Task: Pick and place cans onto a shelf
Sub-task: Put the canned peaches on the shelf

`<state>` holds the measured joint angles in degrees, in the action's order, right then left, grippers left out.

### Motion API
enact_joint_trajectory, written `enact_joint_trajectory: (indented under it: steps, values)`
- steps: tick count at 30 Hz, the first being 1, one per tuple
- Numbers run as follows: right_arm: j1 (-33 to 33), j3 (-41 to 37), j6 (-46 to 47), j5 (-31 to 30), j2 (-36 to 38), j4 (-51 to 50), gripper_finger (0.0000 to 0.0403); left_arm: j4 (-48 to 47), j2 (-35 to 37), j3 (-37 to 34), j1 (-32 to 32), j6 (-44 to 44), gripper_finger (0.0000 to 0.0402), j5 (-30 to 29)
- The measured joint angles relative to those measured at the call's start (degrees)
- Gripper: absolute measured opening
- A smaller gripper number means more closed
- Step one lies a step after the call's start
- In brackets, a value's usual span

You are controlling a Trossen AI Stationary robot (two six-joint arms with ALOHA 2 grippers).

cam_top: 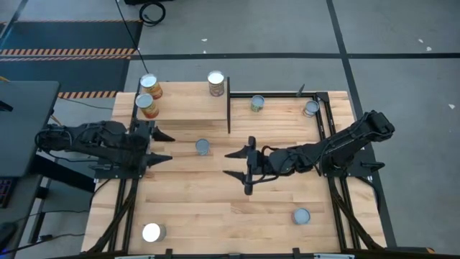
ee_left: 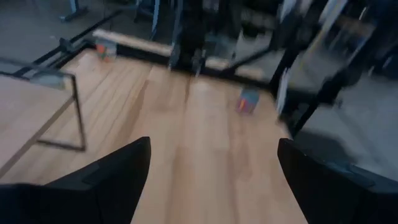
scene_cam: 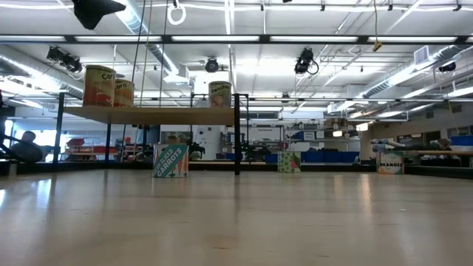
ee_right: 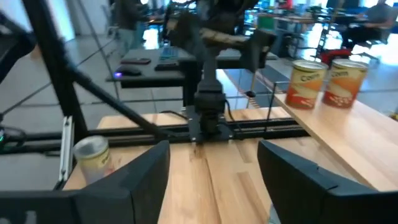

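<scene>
Two arms stretched high, left pincer (cam_top: 164,146) apart, right pincer (cam_top: 231,163) apart, both empty

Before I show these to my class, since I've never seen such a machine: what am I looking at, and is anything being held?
Two dark robot arms work at a wooden table, stacking cans on a small raised shelf. One picture looks straight down, one looks level from the tabletop, and two come from cameras on the arms' wrists.

From above, the left gripper and the right gripper face each other, both open and holding nothing. Three cans stand on the shelf. Five others sit on the table, among them a blue-topped one between the grippers and a bright-topped one at the near left corner.
</scene>
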<state>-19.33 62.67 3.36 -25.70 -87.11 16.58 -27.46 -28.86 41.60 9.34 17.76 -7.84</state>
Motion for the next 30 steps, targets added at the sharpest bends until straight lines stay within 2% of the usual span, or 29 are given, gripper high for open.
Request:
enact_joint_trajectory:
  steps: [2,5,8,12,18,23,27,30]
  values:
    - [0.02,0.0,-1.49,1.38,0.0,-0.02,0.0261,1.27,-0.21,0.02,-0.01,1.41,0.0357,2.12]
    - [0.0,0.0,-2.74,2.69,0.0,-0.56,0.0269,1.91,-2.56,0.02,1.01,2.14,0.0357,8.55]
    - [0.01,0.0,-3.59,2.82,0.02,-1.0,0.027,4.98,-6.88,0.02,5.02,5.25,0.0357,9.34]
    - [-0.05,0.0,-3.56,2.84,0.14,-4.18,0.0268,5.49,-14.08,0.02,13.75,11.56,0.0357,7.82]
    - [-0.18,0.0,-1.59,2.85,0.24,-8.47,0.0268,-3.16,-22.89,2.49,29.57,33.98,0.0357,5.13]
    - [0.35,0.0,-1.58,2.73,0.26,-9.5,0.0268,-15.27,-31.13,11.85,42.18,54.68,0.0357,4.55]
    - [1.21,0.0,-1.6,2.57,0.28,-9.51,0.0268,-24.43,-39.09,19.38,51.17,70.14,0.0357,8.75]
    - [1.66,0.0,-1.87,2.39,0.28,-9.45,0.0268,-26.74,-44.5,22.98,56.4,77.13,0.0357,13.07]
